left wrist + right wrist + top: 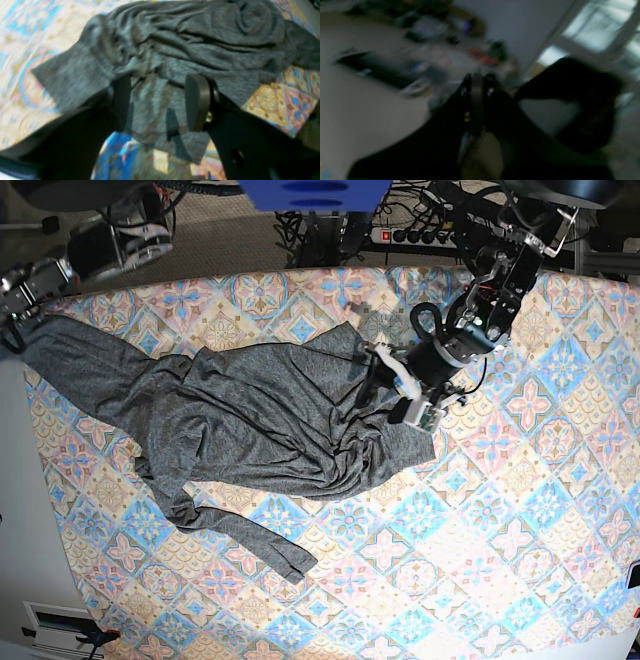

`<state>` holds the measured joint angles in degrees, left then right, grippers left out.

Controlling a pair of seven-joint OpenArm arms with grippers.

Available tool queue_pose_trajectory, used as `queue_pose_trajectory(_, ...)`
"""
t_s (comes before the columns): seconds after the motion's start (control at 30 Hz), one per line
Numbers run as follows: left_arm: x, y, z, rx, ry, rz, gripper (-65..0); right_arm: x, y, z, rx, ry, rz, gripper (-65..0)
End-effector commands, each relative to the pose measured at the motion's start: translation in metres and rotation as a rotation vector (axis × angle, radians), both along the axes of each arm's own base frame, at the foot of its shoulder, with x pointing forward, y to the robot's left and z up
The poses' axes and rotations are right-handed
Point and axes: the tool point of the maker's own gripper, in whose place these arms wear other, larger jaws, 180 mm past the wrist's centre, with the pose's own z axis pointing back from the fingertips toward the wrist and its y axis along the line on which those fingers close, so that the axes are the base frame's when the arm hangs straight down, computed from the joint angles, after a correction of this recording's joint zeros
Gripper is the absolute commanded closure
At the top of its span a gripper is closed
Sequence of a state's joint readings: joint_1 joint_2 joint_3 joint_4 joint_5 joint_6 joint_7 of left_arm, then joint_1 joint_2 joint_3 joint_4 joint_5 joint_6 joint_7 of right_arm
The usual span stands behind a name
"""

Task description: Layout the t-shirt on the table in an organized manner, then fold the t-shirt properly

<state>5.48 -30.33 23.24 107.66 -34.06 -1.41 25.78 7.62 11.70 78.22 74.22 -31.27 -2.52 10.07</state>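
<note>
Hovering over the t-shirt [175,50], the left gripper [160,102] shows its jaws spread above a grey flap. Right wrist view, badly blurred: right gripper [476,105] jaws pressed together, apparently pinching nothing visible. Base view: t-shirt crumpled across the table [520,510].

Base view bright and sharp; both wrist views motion-blurred, right dim

No text, label, brand, number or sign can be read in any view. The t-shirt [250,420] is plain grey with no print, and the table [520,510] cloth shows only tile motifs. The clutter in the right wrist view is too blurred to show any writing.
</note>
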Motion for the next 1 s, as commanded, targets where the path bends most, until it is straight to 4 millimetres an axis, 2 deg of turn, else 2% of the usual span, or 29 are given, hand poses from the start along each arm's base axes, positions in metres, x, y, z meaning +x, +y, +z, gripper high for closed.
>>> queue_pose_trajectory(0.0,0.008,-0.008,0.017,-0.027,-0.058,-0.017,-33.2,0.004,0.004,0.005,-0.017,-0.015,0.013,0.0)
queue_pose_trajectory(0.13,0.01,-0.022,0.023,-0.029,-0.077,-0.064,-33.2,0.005,0.017,-0.008,0.016,-0.015,0.016,0.0)
queue_pose_trajectory(0.17,0.011,-0.023,0.021,-0.025,-0.074,-0.067,-33.2,0.005,0.02,-0.012,0.026,-0.014,0.019,-2.8)
queue_pose_trajectory(0.33,0.013,-0.023,0.02,-0.021,-0.074,-0.068,-33.2,-0.006,0.028,-0.028,0.03,0.056,0.038,-35.4)
queue_pose_trajectory(0.37,0.013,-0.023,0.02,-0.021,-0.074,-0.068,-33.2,-0.001,0.031,-0.026,0.021,0.068,0.059,-40.9)
queue_pose_trajectory(0.43,0.012,-0.023,0.02,-0.022,-0.074,-0.069,-33.2,0.006,0.036,-0.017,-0.007,0.07,0.085,-47.4)
queue_pose_trajectory(0.57,0.013,-0.023,0.02,-0.021,-0.073,-0.069,-33.2,0.013,0.042,0.014,-0.085,0.05,0.104,-48.8)
queue_pose_trajectory(0.67,0.011,-0.023,0.018,-0.021,-0.068,-0.069,-33.2,0.029,0.056,0.043,-0.174,0.017,0.161,-48.8)
queue_pose_trajectory(0.73,0.01,-0.023,0.017,-0.021,-0.064,-0.069,-33.2,0.049,0.074,0.055,-0.228,0.0,0.242,-48.8)
queue_pose_trajectory(0.77,0.009,-0.023,0.016,-0.021,-0.062,-0.069,-33.2,0.063,0.087,0.056,-0.24,-0.001,0.312,-48.8)
queue_pose_trajectory(0.83,0.008,-0.023,0.016,-0.021,-0.06,-0.07,-33.2,0.088,0.111,0.042,-0.205,0.011,0.475,-48.8)
queue_pose_trajectory(0.97,0.004,-0.022,0.012,-0.02,-0.046,-0.067,-33.2,0.134,0.168,0.017,-0.017,-0.063,0.822,-48.8)
